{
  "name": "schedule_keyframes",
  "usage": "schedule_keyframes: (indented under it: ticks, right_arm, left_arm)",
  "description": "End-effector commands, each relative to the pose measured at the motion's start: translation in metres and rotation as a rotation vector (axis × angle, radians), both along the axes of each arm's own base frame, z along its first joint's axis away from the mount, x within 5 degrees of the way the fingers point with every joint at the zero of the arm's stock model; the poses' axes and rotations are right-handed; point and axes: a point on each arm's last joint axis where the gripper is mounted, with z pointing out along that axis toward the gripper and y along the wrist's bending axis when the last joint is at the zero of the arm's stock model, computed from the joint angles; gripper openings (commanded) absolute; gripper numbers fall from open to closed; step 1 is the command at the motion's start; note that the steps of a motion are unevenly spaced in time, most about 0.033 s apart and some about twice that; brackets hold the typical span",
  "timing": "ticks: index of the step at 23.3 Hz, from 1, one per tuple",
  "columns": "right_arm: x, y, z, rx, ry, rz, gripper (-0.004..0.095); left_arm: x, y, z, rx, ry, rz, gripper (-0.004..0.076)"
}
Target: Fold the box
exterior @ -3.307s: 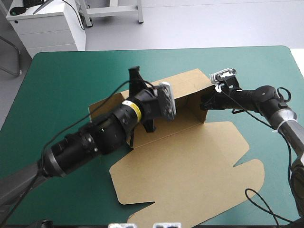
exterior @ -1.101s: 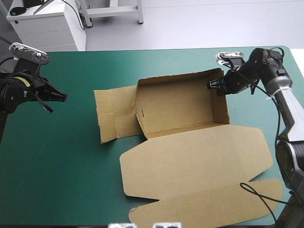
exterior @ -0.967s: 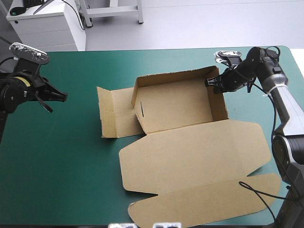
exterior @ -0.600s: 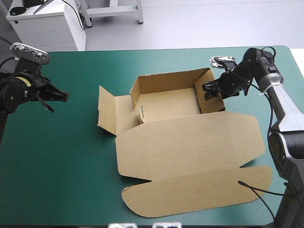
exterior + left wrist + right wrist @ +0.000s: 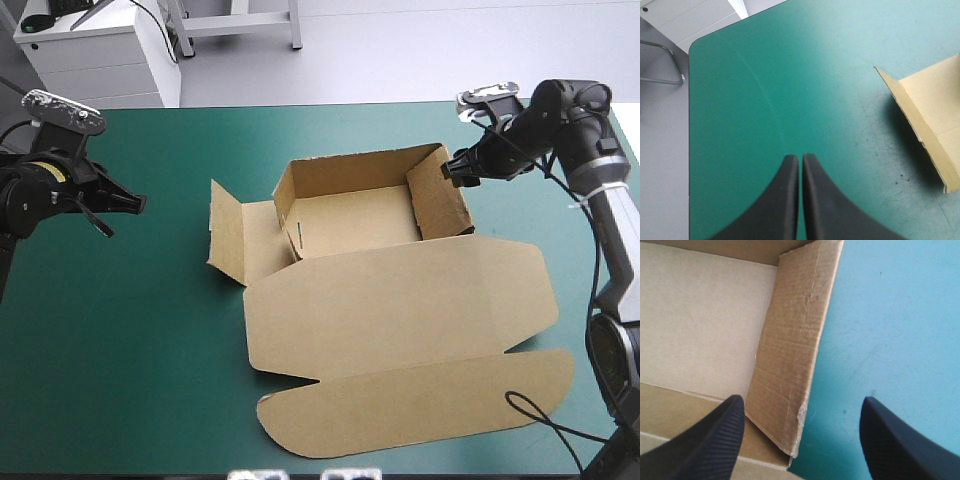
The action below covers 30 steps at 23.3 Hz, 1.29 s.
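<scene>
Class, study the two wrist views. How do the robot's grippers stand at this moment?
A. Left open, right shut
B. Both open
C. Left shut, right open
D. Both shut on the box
C: the left gripper forms one pointed arch over the teal-green cover, while the right gripper stands wide apart, with a raised wall of the box ahead between its fingers.

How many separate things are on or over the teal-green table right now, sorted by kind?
Brown box: 1
Black tools: 2 (left tool shut, right tool open beside the box's right wall)
Total: 3
</scene>
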Motion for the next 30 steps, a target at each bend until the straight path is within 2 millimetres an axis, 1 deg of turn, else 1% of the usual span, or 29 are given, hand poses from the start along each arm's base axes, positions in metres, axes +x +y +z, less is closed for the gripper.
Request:
schedule_keyframes:
  ticks: [1, 2, 3, 6, 11, 15, 17, 18, 19, 20, 21, 22, 23, 27, 29, 30]
  right_arm:
    - [-0.008, 0.017, 0.014, -0.046, -0.050, 0.045, 0.0604]
    - [-0.003, 0.025, 0.006, -0.069, -0.036, 0.058, 0.0604]
    - [0.000, 0.027, 0.001, -0.078, -0.032, 0.045, 0.0604]
    - [0.014, 0.028, -0.017, -0.096, -0.002, -0.020, 0.0604]
    - [0.030, 0.031, -0.047, -0.109, 0.071, -0.029, 0.0604]
    - [0.037, 0.034, -0.061, -0.107, 0.100, -0.031, 0.0603]
    - [0.039, 0.034, -0.064, -0.101, 0.098, -0.038, 0.0583]
    - [0.041, 0.035, -0.065, -0.095, 0.093, -0.048, 0.0508]
    - [0.042, 0.036, -0.065, -0.080, 0.084, -0.048, 0.0386]
    - [0.042, 0.037, -0.065, -0.071, 0.084, -0.046, 0.0309]
    - [0.041, 0.037, -0.065, -0.072, 0.087, -0.044, 0.0143]
    - [0.041, 0.036, -0.065, -0.073, 0.092, -0.043, 0.0090]
    - [0.039, 0.036, -0.066, -0.083, 0.111, -0.031, -0.0021]
    - [0.035, 0.035, -0.065, -0.095, 0.151, -0.021, -0.0019]
    - [0.031, 0.035, -0.057, -0.086, 0.130, -0.022, -0.0019]
    - [0.027, 0.034, -0.047, -0.083, 0.105, -0.023, -0.0019]
  left_arm:
    - [-0.005, 0.000, 0.017, -0.014, -0.105, -0.006, 0.0009]
    - [-0.005, 0.000, 0.017, -0.014, -0.105, -0.006, 0.0009]
    - [-0.005, 0.000, 0.017, -0.014, -0.105, -0.006, 0.0009]
    - [-0.005, 0.000, 0.016, -0.014, -0.101, -0.006, 0.0009]
    - [-0.006, 0.000, 0.015, -0.014, -0.086, -0.004, 0.0009]
    - [-0.006, 0.000, 0.015, -0.013, -0.081, -0.003, 0.0009]
    - [-0.006, 0.000, 0.015, -0.015, -0.083, -0.004, 0.0009]
    - [-0.006, 0.000, 0.015, -0.017, -0.081, -0.005, 0.0009]
    - [-0.006, 0.000, 0.015, -0.021, -0.079, -0.002, 0.0009]
    - [-0.006, 0.000, 0.015, -0.021, -0.079, -0.002, 0.0009]
    - [-0.007, 0.000, 0.014, -0.020, -0.075, -0.001, 0.0009]
    - [-0.007, 0.000, 0.014, -0.020, -0.074, -0.001, 0.0009]
    - [-0.007, 0.000, 0.014, -0.020, -0.073, -0.001, 0.0009]
    - [-0.007, 0.000, 0.014, -0.027, -0.071, -0.003, 0.0009]
    - [-0.007, 0.000, 0.014, -0.027, -0.064, -0.002, 0.0009]
    - [-0.007, 0.000, 0.013, -0.027, -0.062, -0.002, 0.0009]
